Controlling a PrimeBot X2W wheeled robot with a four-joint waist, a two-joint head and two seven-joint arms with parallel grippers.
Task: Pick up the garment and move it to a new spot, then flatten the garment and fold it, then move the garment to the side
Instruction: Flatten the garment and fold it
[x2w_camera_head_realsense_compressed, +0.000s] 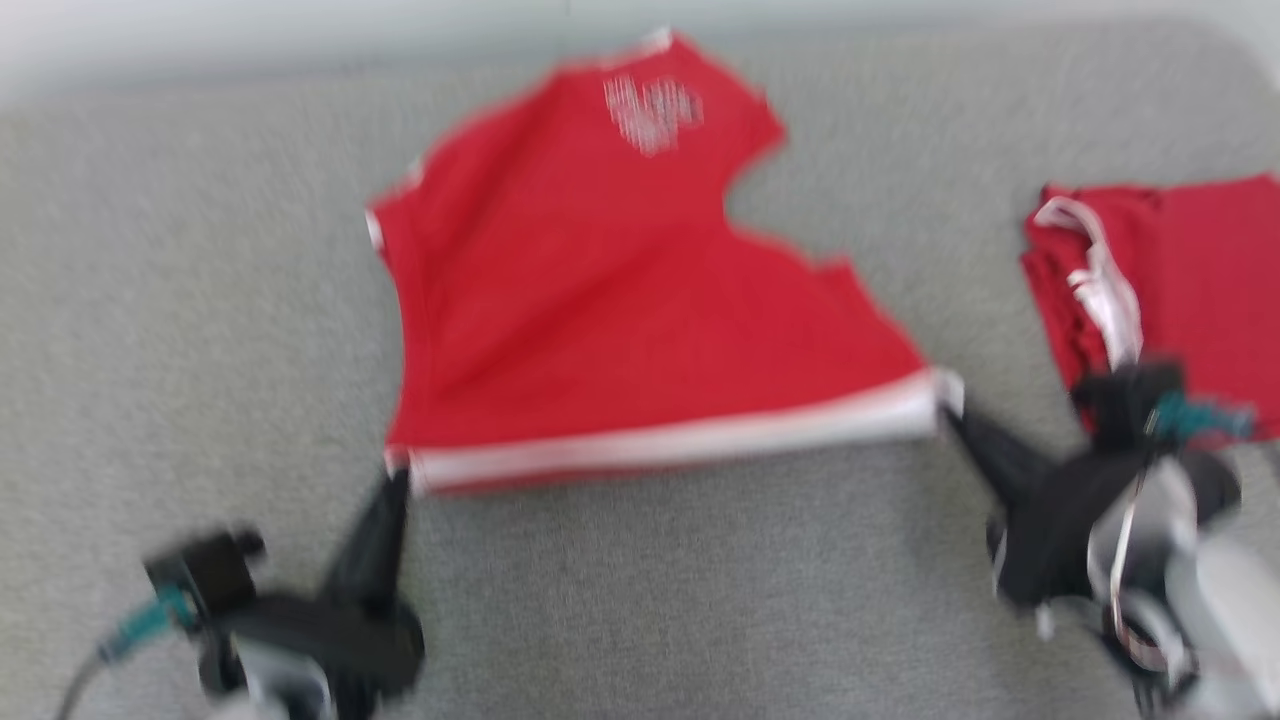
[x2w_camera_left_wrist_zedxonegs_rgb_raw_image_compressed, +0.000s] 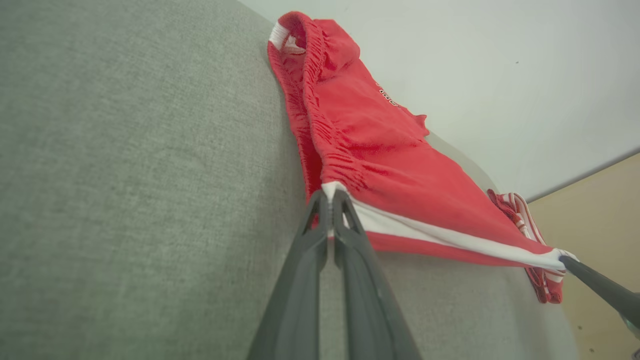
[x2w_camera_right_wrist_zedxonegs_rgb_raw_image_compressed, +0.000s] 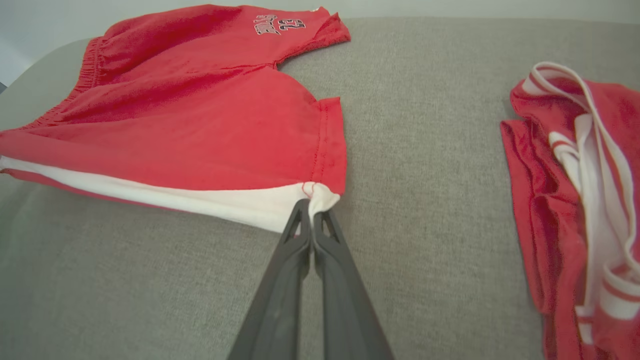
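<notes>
Both grippers are pinching the red garment (x2w_camera_head_realsense_compressed: 600, 300) by its white stripe — left gripper (x2w_camera_left_wrist_zedxonegs_rgb_raw_image_compressed: 330, 196) at one corner, right gripper (x2w_camera_right_wrist_zedxonegs_rgb_raw_image_compressed: 311, 202) at the other, fingers pressed together.

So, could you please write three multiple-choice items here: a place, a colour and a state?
1. Where does the second red garment lie from the red shorts?
A. On the robot's right. B. On the robot's left. C. Beneath them.
2. What colour is the stripe on the shorts' near edge?
A. Blue. B. White. C. Black.
3. How do the left gripper and right gripper stand?
A. Both open, clear of the cloth. B. Both shut on the stripe's ends. C. Left one alone holding.
Answers: 1 A, it lies apart at the head view's right; 2 B, a white band edges the red; 3 B, each wrist view shows its gripper pinching a corner.
</notes>
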